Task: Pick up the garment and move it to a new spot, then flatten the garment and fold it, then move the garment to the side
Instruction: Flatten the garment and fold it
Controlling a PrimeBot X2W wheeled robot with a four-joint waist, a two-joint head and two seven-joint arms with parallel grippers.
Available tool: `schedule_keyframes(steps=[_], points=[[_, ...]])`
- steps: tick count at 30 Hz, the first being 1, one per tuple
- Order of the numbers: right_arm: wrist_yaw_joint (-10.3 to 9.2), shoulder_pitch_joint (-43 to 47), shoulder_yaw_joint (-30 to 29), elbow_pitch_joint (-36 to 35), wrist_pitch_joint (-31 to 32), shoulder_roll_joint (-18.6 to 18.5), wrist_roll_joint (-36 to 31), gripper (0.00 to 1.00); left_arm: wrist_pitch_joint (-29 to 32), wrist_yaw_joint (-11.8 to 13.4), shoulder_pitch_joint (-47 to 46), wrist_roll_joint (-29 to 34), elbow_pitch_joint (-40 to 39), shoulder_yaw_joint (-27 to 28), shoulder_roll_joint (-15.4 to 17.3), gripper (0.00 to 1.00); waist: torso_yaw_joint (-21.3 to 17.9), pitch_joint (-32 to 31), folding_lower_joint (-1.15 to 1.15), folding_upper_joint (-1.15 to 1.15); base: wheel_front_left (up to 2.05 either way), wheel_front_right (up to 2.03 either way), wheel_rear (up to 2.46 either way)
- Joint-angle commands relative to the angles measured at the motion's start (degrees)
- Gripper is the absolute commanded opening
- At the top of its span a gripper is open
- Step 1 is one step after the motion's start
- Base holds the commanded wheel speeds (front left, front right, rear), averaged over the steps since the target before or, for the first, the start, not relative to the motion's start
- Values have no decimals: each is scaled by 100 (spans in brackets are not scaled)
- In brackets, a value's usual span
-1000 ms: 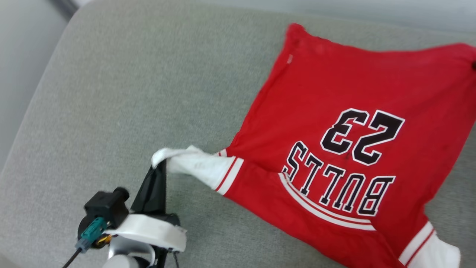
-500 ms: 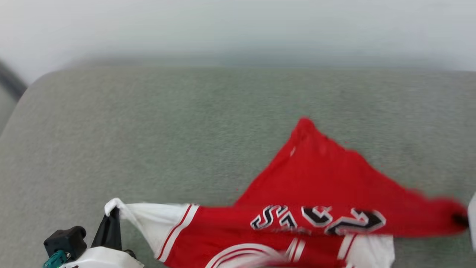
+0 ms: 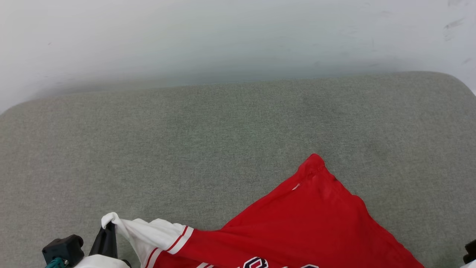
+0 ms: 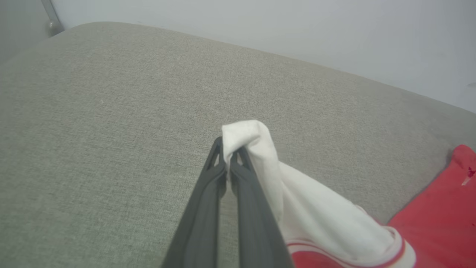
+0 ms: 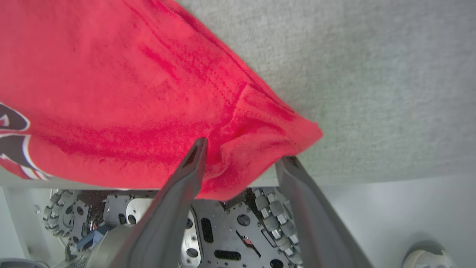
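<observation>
While left claw [image 4: 228, 149] pinches the jersey [image 3: 316, 216] by its white sleeve [image 4: 260, 156] and right claw [image 5: 243, 150] gapes around the red hem corner [image 5: 282, 130], jersey lies partly spread on grey cushion [image 3: 223, 130]; flattening, folding, moving aside look undone.

The garment [image 3: 305, 223] lies at the near edge of the cushion [image 3: 186, 149], perhaps overhanging it.

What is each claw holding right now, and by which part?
The left claw pinches the garment by its white sleeve tip. The right claw is open astride a red corner, gripping nothing.
</observation>
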Motion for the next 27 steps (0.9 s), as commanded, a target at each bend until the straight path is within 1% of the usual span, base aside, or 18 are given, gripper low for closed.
schedule_keyframes(steps=[1, 6, 9, 11, 14, 17, 20, 23, 27], points=[[-4, -18, -119, -99, -334, 106, -84, 100, 26, 16, 40, 29, -40, -17, 57, 0, -25, -6, 1, 0, 0, 0, 0], [-4, -474, -345, -353, -1714, 272, -329, 100, 78, 38, -84, 93, -205, -64, 102, 0, -25, 87, 1, 0, 0, 0, 0], [-4, -800, -266, -316, -2366, 305, -371, 100, 59, 53, -179, 120, -329, -76, 95, 0, 11, 197, 1, 0, 0, 0, 0], [-4, -1058, -155, -274, -2672, 318, -329, 100, 30, 80, -246, 152, -447, -75, 97, 0, 49, 320, 1, 0, 0, 0, 0], [-4, -1512, 117, -189, -2814, 306, -217, 100, -1, 105, -356, 219, -624, -91, 105, 0, 97, 529, 1, 0, 0, 0, 0], [-4, -1999, 519, -133, -2575, 161, -99, 100, 16, 126, -517, 306, -824, -187, 69, 0, 188, 775, 1, 0, 0, 0, 0], [-4, -2549, 960, -120, -2029, -60, 35, 100, 40, 130, -684, 402, -974, -309, 36, 0, 304, 1009, 1, 0, 0, 0, 0], [-4, -3032, 1307, -75, -1197, -201, 117, 100, 41, 120, -871, 476, -1085, -417, -8, 0, 420, 1220, 1, 0, 0, 0, 0], [-4, -3612, 1515, 88, -85, -306, 167, 100, -8, 45, -1124, 555, -1096, -538, -83, 0, 633, 1483, 1, 0, 0, 0, 0]])
